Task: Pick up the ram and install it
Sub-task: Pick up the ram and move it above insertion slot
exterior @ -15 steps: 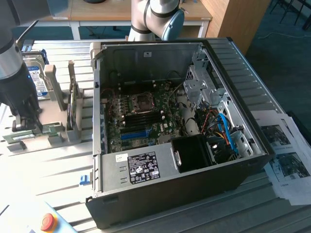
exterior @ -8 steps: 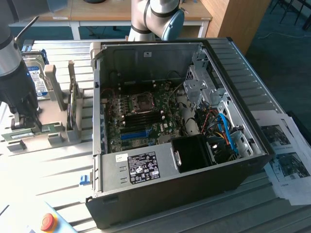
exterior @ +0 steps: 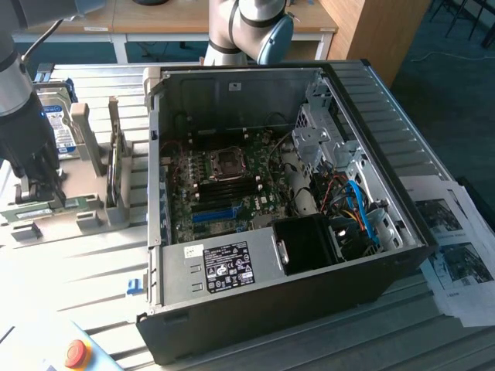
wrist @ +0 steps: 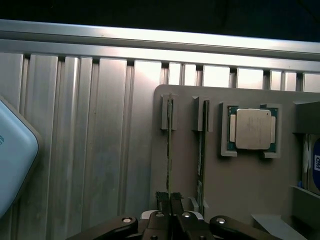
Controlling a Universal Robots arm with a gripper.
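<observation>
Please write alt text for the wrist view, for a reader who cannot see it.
The fingers are shut on a ram standing on edge in a grey holder. A second ram and a processor sit in the same holder.

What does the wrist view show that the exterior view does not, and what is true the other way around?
Wrist view: a silver processor chip lying in a recess of the grey holder tray.
Exterior view: the open computer case, its green motherboard, a red button and printed sheets.
Both: the gripper, shut on the edge of the ram that stands in the tray, and the hard drive with a blue label.
</observation>
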